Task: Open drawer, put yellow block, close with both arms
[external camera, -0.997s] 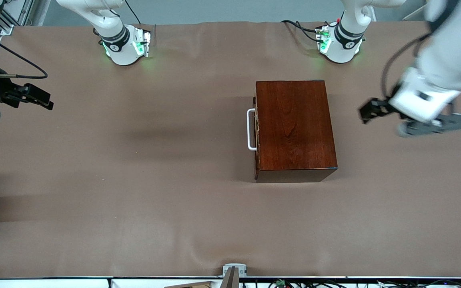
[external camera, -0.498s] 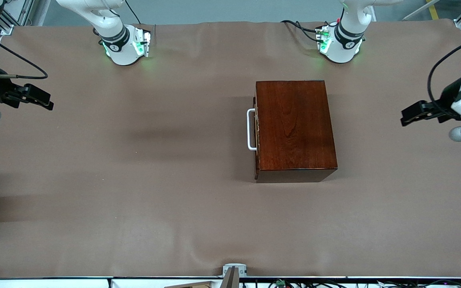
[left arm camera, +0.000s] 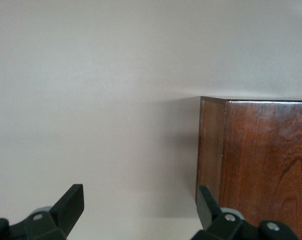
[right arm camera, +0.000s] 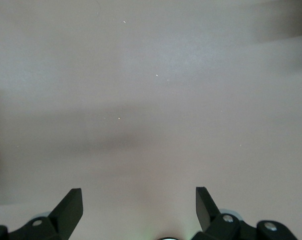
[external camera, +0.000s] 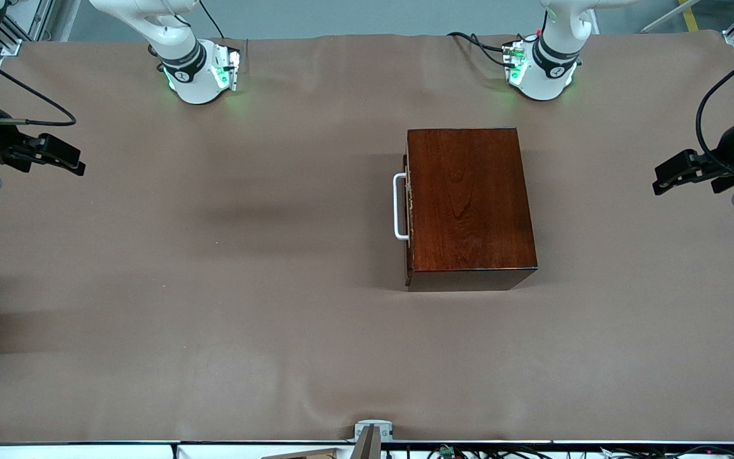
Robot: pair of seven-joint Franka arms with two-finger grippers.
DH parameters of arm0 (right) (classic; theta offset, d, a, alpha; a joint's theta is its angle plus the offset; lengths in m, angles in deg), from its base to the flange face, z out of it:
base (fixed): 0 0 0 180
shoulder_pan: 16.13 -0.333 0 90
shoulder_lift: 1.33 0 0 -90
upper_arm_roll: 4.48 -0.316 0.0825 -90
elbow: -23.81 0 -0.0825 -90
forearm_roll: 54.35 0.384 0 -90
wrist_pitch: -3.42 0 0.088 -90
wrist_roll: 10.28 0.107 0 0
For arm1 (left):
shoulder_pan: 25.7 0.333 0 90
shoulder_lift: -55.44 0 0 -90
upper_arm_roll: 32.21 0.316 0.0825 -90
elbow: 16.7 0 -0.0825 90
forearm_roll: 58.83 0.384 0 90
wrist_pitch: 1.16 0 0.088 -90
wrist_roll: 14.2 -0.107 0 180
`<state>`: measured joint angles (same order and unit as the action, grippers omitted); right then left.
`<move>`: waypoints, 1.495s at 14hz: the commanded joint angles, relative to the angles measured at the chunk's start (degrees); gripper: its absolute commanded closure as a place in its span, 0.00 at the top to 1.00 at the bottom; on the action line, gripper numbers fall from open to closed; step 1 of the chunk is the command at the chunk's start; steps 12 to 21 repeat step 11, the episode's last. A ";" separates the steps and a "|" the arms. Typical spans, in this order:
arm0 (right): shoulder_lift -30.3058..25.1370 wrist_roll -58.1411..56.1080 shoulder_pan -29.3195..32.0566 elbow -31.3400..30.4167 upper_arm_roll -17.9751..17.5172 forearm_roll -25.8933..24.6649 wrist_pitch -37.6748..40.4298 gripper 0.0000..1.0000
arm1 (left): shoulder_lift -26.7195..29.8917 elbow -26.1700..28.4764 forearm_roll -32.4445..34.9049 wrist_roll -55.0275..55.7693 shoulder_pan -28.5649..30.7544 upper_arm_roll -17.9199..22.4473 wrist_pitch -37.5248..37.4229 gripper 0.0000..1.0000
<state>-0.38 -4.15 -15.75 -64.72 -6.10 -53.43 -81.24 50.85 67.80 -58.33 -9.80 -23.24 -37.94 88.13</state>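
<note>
drawer (external camera: pixel 408 207) shut | left end effector (external camera: pixel 676 171) wide | right end effector (external camera: pixel 55 156) wide, table edges

The wooden box (external camera: pixel 471 207) is the only obstacle on the bench (external camera: pixel 214 287), its white handle (external camera: pixel 397 207) facing open cloth toward the right arm's end; bare bench surrounds it on every side

Glossy mahogany box (external camera: pixel 471 201) — white handle (external camera: pixel 398 207) — on brown tablecloth (external camera: pixel 214 287).

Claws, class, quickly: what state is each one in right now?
Left claw: open, holding nothing, beside the wooden box.
Right claw: open, holding nothing, over bare table.
</note>
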 commanded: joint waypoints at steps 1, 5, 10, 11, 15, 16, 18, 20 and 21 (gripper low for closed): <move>-0.16 -0.24 0.59 -0.06 -0.23 0.66 -0.07 1.00 | 1.87 2.51 -1.21 -0.97 0.18 0.02 1.42 1.00; -0.07 -0.16 0.59 -0.15 -0.32 0.66 -0.07 1.00 | 1.69 2.25 -1.03 -0.97 0.09 -0.24 1.33 1.00; -0.07 -0.16 0.68 -0.15 -0.32 0.66 -0.07 1.00 | 1.60 2.16 -0.77 -0.97 -0.08 -0.24 1.33 1.00; -0.07 -0.24 0.59 -0.15 -0.23 0.66 -0.07 1.00 | 1.60 2.07 -0.77 -0.97 -0.08 -0.24 1.33 1.00; -0.07 -0.24 0.59 -0.15 -0.23 0.66 -0.07 1.00 | 1.60 2.07 -0.77 -0.97 -0.08 -0.24 1.33 1.00; -0.07 -0.24 0.59 -0.15 -0.23 0.66 -0.07 1.00 | 1.60 2.07 -0.77 -0.97 -0.08 -0.24 1.33 1.00; -0.07 -0.24 0.59 -0.15 -0.23 0.66 -0.07 1.00 | 1.60 2.07 -0.77 -0.97 -0.08 -0.24 1.33 1.00; -0.07 -0.24 0.59 -0.15 -0.23 0.66 -0.07 1.00 | 1.60 2.07 -0.77 -0.97 -0.08 -0.24 1.33 1.00; -0.07 -0.24 0.59 -0.15 -0.23 0.66 -0.07 1.00 | 1.60 2.07 -0.77 -0.97 -0.08 -0.24 1.33 1.00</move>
